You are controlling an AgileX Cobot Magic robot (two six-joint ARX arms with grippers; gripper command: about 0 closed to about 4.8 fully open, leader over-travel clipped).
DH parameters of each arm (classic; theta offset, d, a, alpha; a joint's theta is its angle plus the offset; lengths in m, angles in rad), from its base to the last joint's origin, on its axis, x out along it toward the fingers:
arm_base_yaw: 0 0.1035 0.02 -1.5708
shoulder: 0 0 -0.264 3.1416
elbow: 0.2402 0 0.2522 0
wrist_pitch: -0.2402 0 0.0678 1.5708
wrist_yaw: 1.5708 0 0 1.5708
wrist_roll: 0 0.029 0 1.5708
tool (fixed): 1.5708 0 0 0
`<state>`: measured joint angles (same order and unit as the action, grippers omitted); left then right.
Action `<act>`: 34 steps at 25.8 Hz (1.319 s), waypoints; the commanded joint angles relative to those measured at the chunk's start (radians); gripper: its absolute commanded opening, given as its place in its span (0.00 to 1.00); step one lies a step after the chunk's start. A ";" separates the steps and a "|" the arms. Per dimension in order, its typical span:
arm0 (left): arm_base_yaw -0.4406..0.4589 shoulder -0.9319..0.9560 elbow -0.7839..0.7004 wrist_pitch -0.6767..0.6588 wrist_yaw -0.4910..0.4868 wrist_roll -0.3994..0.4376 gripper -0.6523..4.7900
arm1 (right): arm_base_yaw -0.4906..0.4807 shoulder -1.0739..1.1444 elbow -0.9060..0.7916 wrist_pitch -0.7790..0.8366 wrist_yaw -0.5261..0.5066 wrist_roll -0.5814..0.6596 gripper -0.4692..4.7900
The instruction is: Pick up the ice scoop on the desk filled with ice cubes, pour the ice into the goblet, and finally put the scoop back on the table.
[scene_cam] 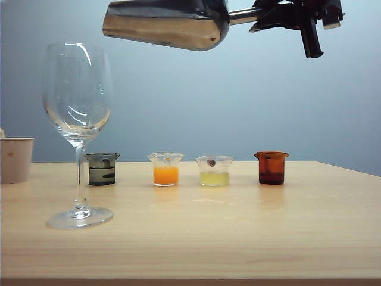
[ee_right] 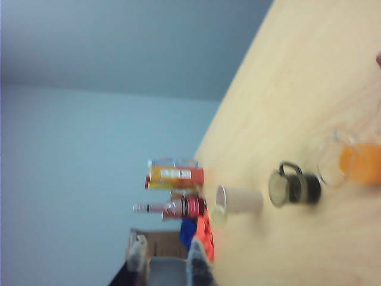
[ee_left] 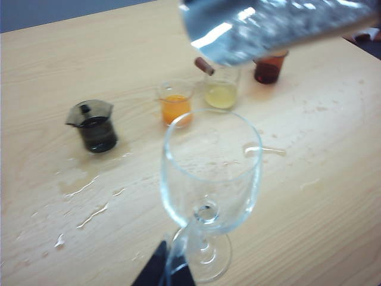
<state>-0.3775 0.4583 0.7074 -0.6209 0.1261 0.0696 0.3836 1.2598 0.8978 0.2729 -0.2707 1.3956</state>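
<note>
The shiny steel ice scoop (scene_cam: 166, 24) hangs high over the desk (scene_cam: 238, 226), nearly level, its mouth dipped slightly and just above the goblet's right rim. Blurred glinting ice cubes (ee_left: 297, 18) show inside it. My right gripper (scene_cam: 262, 16) is shut on the scoop's round handle. In the right wrist view only its fingertips (ee_right: 199, 262) show, with grey metal between them. The clear goblet (scene_cam: 78, 107) stands upright and empty on the desk. My left gripper (ee_left: 168, 268) shows only as dark tips pressed together in front of the goblet's foot (ee_left: 208, 256). It is out of the exterior view.
Four small beakers stand in a row behind the goblet: dark (scene_cam: 102, 168), orange (scene_cam: 166, 169), pale yellow (scene_cam: 214, 171) and brown (scene_cam: 271, 167). A paper cup (scene_cam: 15, 158) sits at the far left. Water streaks (ee_left: 89, 214) lie on the desk near the goblet.
</note>
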 commanded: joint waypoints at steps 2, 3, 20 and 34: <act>0.001 -0.003 0.017 -0.050 -0.016 -0.028 0.11 | -0.024 -0.005 0.016 -0.016 -0.099 -0.051 0.08; 0.001 -0.003 0.017 -0.051 -0.006 -0.029 0.11 | -0.024 -0.004 0.016 -0.015 -0.102 -0.054 0.08; 0.001 -0.003 0.016 -0.059 0.002 -0.025 0.11 | -0.029 0.075 0.116 -0.023 -0.179 -0.047 0.08; 0.001 -0.003 0.016 -0.059 0.002 -0.025 0.11 | -0.014 0.074 0.116 -0.023 -0.177 -0.073 0.08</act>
<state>-0.3775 0.4557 0.7219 -0.6865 0.1272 0.0479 0.3691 1.3426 1.0035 0.2111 -0.4412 1.3190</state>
